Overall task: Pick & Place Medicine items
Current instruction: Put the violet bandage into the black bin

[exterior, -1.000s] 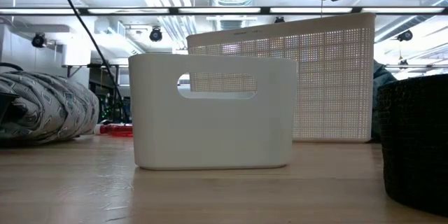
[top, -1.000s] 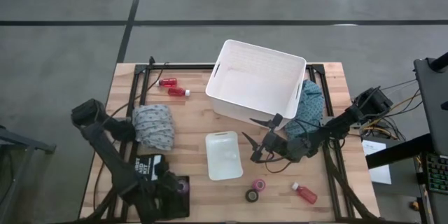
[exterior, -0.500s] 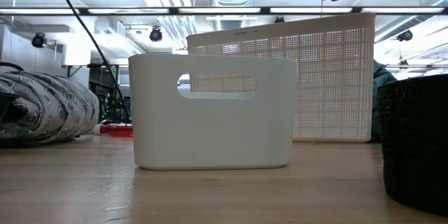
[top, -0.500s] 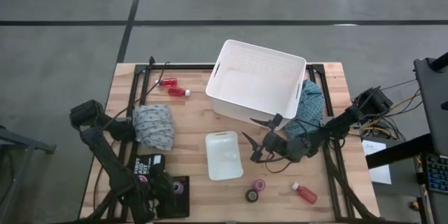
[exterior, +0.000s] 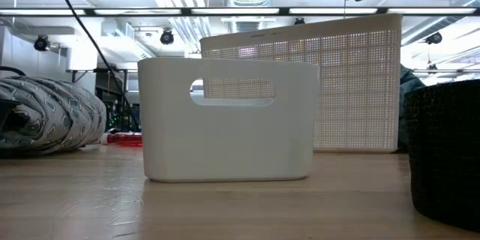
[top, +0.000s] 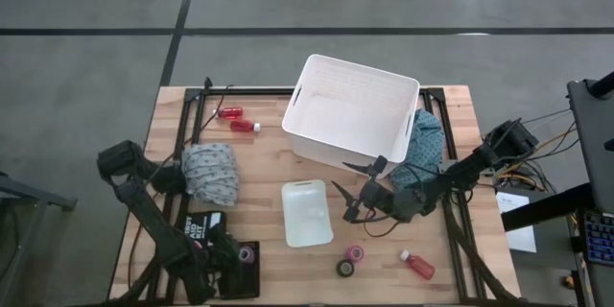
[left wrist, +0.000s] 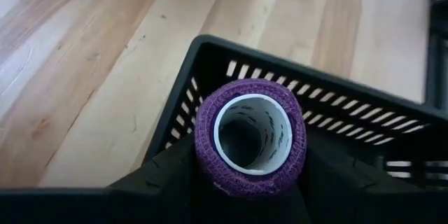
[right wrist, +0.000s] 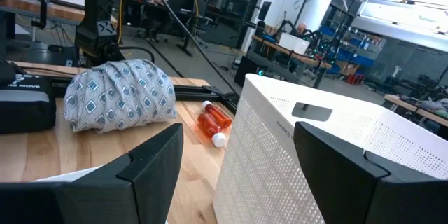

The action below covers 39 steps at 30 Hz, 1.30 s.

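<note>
Holding purple tape roll (left wrist: 250,136) over black basket (left wrist: 336,112), left claw (top: 240,257)

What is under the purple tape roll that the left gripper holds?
Under the purple tape roll is a black basket on the table; the roll hides only part of the basket.

Both arms were dark, almost black, built of slim tubular links joined by bulkier rounded joint housings. The left arm (top: 144,213) ended at a blocky wrist unit, and a black first aid kit with white lettering and a small red mark lay on the table beside its forearm. The right arm (top: 459,178) carried thin cables, some orange and some black, trailing from its base housing. Its gripper (top: 357,190) had two narrow, pointed, matte black fingers (right wrist: 148,170), broad and angular seen close up. The left gripper (left wrist: 246,182) showed matte black, smooth-faced moulded fingers (left wrist: 164,182) with chamfered edges.
</note>
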{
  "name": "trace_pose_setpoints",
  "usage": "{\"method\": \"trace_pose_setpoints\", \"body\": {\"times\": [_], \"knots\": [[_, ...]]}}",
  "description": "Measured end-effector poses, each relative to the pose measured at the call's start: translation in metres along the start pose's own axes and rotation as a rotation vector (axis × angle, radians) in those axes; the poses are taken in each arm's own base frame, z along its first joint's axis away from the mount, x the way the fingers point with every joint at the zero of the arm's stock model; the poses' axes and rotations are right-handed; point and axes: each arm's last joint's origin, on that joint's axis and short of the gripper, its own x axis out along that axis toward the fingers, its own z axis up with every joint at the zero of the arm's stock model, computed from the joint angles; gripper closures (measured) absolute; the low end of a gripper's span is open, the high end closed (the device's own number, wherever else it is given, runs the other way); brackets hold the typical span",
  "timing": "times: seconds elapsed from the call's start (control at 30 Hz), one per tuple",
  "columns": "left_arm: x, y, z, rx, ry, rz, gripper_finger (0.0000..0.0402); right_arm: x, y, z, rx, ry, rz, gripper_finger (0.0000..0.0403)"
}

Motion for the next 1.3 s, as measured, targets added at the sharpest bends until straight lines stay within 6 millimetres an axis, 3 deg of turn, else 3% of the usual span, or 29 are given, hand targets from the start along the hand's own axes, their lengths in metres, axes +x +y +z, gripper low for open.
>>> {"method": "trace_pose_setpoints", "body": {"times": [0.63,1.03,1.3], "knots": [[0.0037,-0.0016,-0.0025,0.046,0.014,-0.008,0.0184,0.0,0.0,0.0,0.0,0.0,0.0,0.0133],[0.0036,-0.0013,-0.0025,0.047,0.014,-0.006,0.0112,-0.0001,0.0001,0.0,0.0,0.0,0.0,0.0133],[0.0022,-0.0028,-0.0013,0.047,0.017,-0.011,0.0096,-0.0002,0.0001,0.0,0.0,0.0,0.001,0.0133]]}}
